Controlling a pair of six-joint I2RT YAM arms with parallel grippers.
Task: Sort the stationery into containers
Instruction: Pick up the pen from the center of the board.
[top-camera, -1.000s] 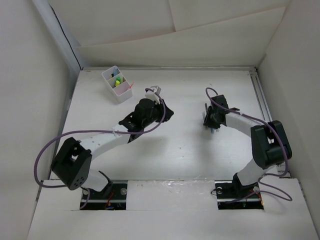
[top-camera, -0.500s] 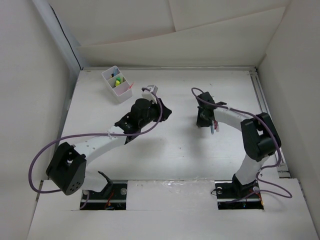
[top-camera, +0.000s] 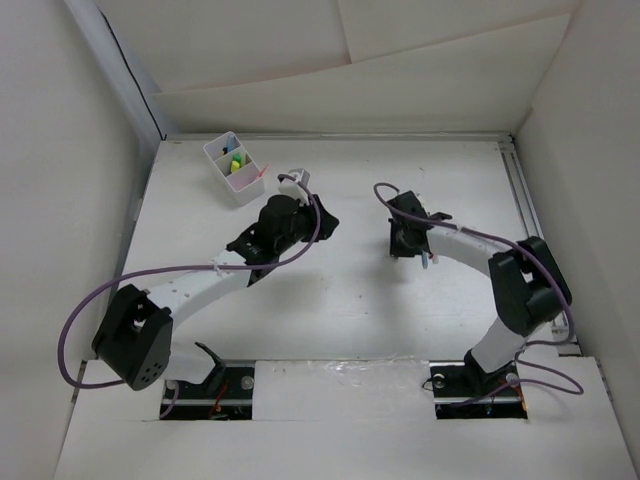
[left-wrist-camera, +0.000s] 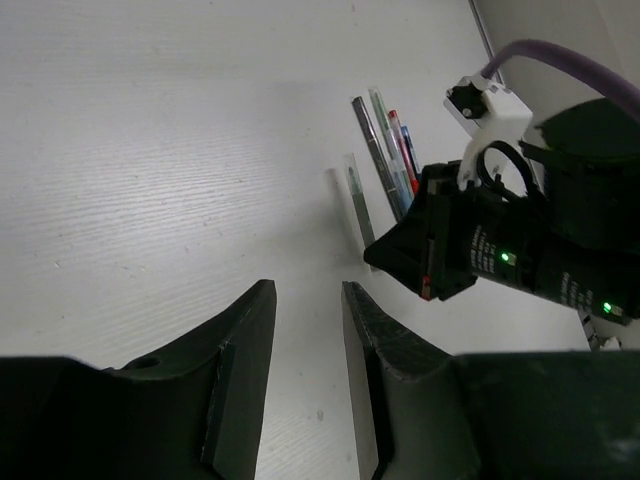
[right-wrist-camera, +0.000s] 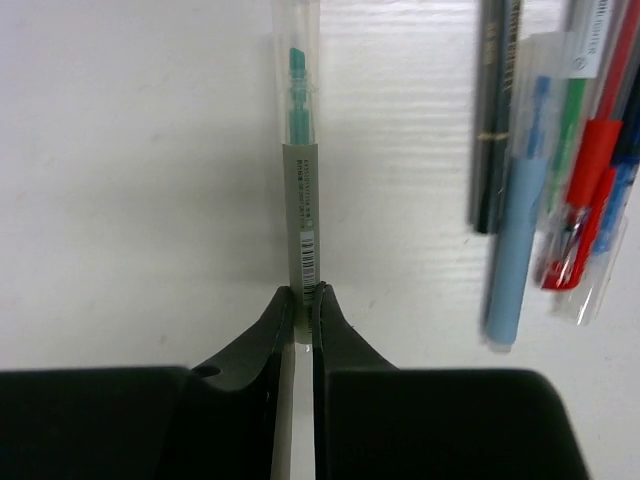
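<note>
Now my right hand (right-wrist-camera: 300, 300) pinches the wrapped green pen (right-wrist-camera: 298, 170) near one end, right of the worktop's middle. It should be light, stiff and probably slick, so I'd squeeze firmly. My left hand (left-wrist-camera: 308, 300) hangs slightly parted, empty. The tray (top-camera: 243, 190) sits at the far left corner.

No text could be read. The green pen (right-wrist-camera: 298, 150) carried a label (right-wrist-camera: 303, 225) with a barcode and tiny print, too blurred to make out.
</note>
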